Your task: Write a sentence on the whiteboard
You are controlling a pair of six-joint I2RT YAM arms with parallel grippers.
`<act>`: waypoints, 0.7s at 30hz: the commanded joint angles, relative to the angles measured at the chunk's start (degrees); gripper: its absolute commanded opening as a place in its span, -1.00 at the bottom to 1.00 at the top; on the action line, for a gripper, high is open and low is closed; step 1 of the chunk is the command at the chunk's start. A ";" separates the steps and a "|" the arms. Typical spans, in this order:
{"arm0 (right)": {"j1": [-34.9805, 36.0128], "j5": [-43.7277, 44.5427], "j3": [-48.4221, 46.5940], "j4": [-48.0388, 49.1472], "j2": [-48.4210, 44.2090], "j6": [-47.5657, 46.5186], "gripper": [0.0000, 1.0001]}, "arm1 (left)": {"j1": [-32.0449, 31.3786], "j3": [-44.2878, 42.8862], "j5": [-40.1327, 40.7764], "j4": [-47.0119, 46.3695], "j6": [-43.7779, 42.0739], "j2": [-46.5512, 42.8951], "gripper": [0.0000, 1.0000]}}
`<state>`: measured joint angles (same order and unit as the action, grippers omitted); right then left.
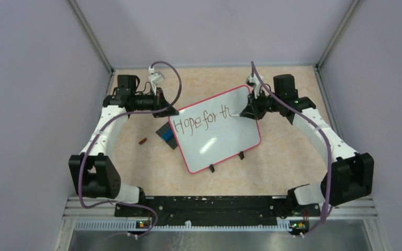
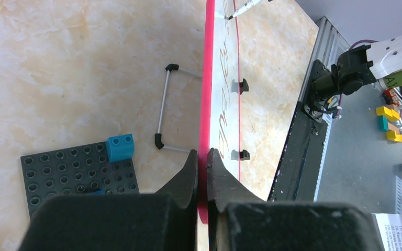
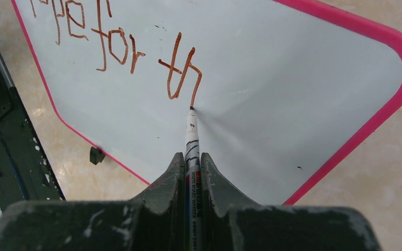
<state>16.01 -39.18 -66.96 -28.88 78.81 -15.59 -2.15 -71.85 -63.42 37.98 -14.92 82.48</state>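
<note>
Right pincer (image 3: 191, 157) fingers are clamped on a thin white marker (image 3: 192, 137). Its tip touches the whiteboard (image 3: 293, 78) at the foot of the last stroke of the sentence (image 3: 110, 47), which reads "Hope for th" so far.

From above, that contact sits toward 2 o'clock of the board's middle. The left pincer (image 2: 202, 155) is pinched shut on the red-pink frame at the 10 o'clock corner. The board stands mid-table (image 1: 288, 157), leaning on a wire prop (image 2: 162, 104) with its two black feet at 6 o'clock.

It looks light and stiff, with a glossy face, so pen pressure would likely slide or tip it. The rim is probably the best place to hold it, as the face offers no purchase.

Behind it, at 9 o'clock, lies a dark studded plate (image 2: 57, 172) carrying a blue brick (image 2: 120, 147).
</note>
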 commanded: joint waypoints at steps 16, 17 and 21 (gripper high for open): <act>-0.92 -1.58 -3.87 2.93 -1.58 0.95 -1.00 | -0.75 0.89 4.15 0.70 -2.05 -0.13 -1.00; -0.97 -1.34 -3.73 3.29 -1.22 1.00 -1.00 | -0.75 0.91 4.18 0.65 -2.05 -0.19 -1.00; -0.94 -0.28 -3.57 3.89 -0.14 0.63 -1.00 | -0.75 0.98 4.54 0.78 -2.21 -0.38 -1.00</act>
<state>15.77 -40.03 -68.05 -28.16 78.15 -14.81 -2.15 -71.85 -63.46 37.98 -14.94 82.48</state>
